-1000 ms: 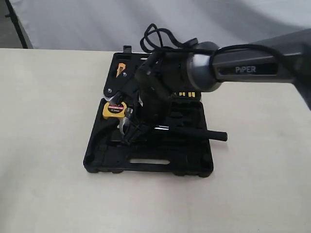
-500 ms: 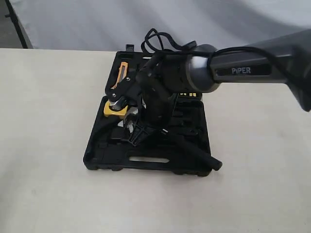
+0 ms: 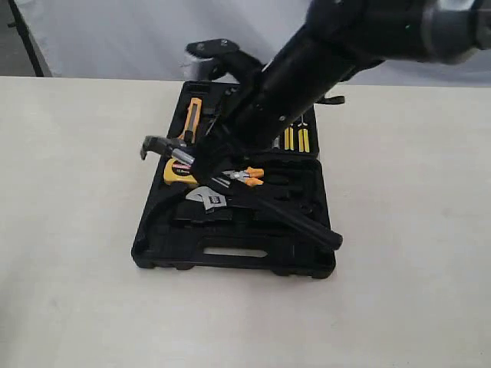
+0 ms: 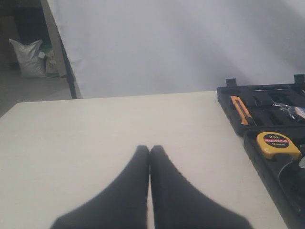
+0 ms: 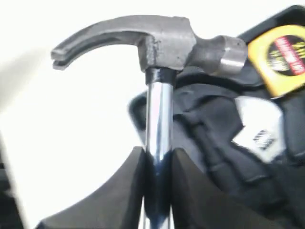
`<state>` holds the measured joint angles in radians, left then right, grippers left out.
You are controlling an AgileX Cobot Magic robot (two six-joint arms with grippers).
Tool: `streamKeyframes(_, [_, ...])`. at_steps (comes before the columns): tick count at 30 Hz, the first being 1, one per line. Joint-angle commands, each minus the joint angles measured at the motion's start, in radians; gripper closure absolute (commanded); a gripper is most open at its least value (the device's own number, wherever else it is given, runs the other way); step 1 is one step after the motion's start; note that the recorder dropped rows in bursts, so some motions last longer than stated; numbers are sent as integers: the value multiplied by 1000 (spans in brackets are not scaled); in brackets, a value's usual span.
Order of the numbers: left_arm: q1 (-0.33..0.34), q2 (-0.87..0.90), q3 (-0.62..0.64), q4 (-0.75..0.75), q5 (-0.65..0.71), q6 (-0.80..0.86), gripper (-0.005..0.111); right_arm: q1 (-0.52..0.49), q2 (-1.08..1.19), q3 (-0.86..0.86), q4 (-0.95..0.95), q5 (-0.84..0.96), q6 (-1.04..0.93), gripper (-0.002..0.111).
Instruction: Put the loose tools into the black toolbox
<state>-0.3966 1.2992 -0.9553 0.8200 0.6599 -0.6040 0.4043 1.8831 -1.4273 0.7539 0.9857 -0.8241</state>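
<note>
**Exterior view.** The toolbox point(image 3: 230, 257) lies open on the table point(image 3: 69, 230). The right arm point(image 3: 307, 69) reaches across the far half and hides part of it. The right hand point(image 3: 203, 163) grips the hammer point(image 3: 298, 222) by the shaft. The claw projects past the box's left edge, and the handle slants across the near half. The wrench point(image 3: 205, 198), tape measure point(image 3: 176, 173) and pliers point(image 3: 247, 176) lie in the box close to the hand.

**Left wrist view.** The left hand point(image 4: 150, 155) is closed and empty, above bare table, well apart from the toolbox.

**Right wrist view.** Both fingers point(image 5: 128, 191) clamp the chrome shaft just below the head. The wrench and tape measure lie behind it.
</note>
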Motion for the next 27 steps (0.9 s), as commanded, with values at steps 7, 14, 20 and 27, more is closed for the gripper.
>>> streamKeyframes(7, [3, -8, 9, -14, -17, -10, 105, -207, 285, -2, 563, 235, -73, 109])
streamKeyframes(14, [3, -8, 9, -14, -17, -10, 105, -207, 388, -19, 576, 235, -2, 108])
streamKeyframes(20, [3, -8, 9, -14, -17, -10, 105, -214, 388, -27, 543, 215, 56, 89])
streamKeyframes(27, [3, -8, 9, -14, -17, -10, 105, -240, 388, -45, 524, 175, 132, 41])
